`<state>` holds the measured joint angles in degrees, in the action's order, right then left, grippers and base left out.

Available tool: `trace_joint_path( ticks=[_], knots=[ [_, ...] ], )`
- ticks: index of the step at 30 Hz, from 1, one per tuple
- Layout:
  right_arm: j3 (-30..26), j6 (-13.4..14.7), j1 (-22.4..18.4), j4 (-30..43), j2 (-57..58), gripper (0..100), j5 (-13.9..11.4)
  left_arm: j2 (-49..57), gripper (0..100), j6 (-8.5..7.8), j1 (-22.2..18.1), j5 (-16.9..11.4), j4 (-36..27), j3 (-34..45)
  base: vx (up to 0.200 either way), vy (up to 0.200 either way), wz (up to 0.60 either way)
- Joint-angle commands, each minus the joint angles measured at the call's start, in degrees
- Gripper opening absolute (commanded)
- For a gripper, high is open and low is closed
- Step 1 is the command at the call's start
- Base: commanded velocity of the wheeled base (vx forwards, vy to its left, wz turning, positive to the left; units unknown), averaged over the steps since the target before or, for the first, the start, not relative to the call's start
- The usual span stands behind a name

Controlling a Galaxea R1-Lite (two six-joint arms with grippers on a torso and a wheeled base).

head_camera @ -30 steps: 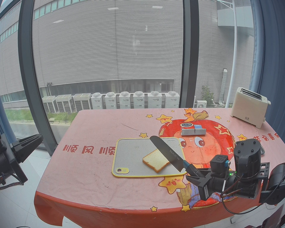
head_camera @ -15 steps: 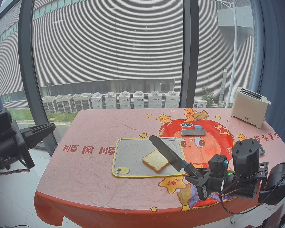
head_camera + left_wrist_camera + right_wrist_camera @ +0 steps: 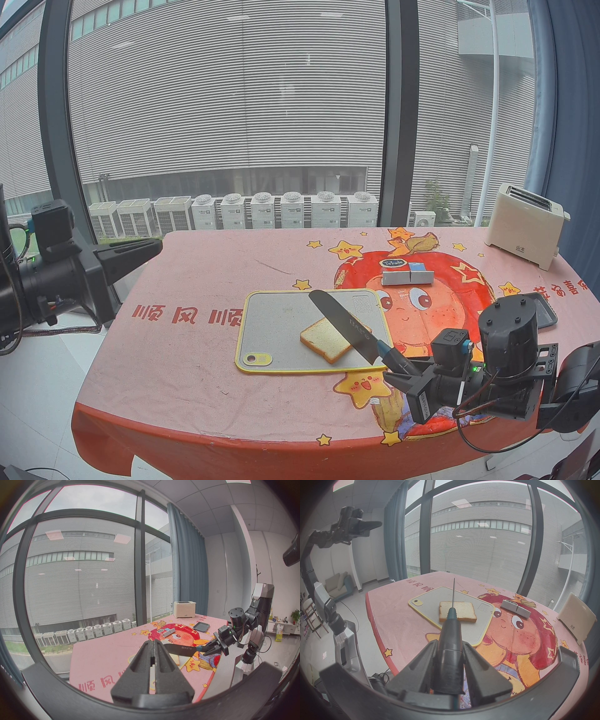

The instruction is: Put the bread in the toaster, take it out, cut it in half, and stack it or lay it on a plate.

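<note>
The right end effector [image 3: 400, 374] pinches the knife [image 3: 347, 324] by its handle, above the front edge of the desk [image 3: 187, 375] toward its right corner. The blade angles over the bread [image 3: 325, 340], a single uncut slice lying flat on the cutting board [image 3: 275, 331] at the desk's centre. The left end effector [image 3: 139, 251], fingers pressed together, hangs beyond the left edge. The toaster [image 3: 526, 225] stands at the far right corner. A dark tray [image 3: 547, 317] lies by the right edge.

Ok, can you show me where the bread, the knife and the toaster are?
bread [image 3: 326, 340], head view, middle of the slice's top face.
knife [image 3: 342, 317], head view, middle of the dark blade.
toaster [image 3: 524, 228], head view, its front wall.
</note>
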<state>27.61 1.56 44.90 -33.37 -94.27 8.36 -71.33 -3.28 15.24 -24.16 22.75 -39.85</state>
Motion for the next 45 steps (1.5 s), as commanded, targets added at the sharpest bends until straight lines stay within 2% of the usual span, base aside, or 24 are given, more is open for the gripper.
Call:
trace_joint_path(
  ticks=[1,11,20,32,45],
  knots=[
    [0.0,0.0,0.2,0.0,-0.5,0,0.0,-5.1,0,0.03,0.8,0.0,3.0,-1.0,0.000,0.000,0.00],
    [0.2,0.1,-0.4,-0.2,-1.3,0,0.1,-11.4,0,-0.24,4.4,0.3,8.0,-2.1,0.000,0.000,0.00],
    [-0.3,0.1,0.0,-3.3,-2.5,0,0.4,-19.0,0,-0.15,8.1,0.8,14.2,-5.5,0.000,0.000,0.00],
    [-0.1,0.1,-0.1,-3.3,-2.9,0,0.4,-26.3,0,-0.32,14.6,3.5,14.3,-9.6,0.000,0.000,0.00],
    [0.5,0.0,-0.2,-3.2,-2.5,0,0.4,-27.3,0,-0.32,15.1,3.2,14.3,-11.0,0.000,0.000,0.00]
  ],
)
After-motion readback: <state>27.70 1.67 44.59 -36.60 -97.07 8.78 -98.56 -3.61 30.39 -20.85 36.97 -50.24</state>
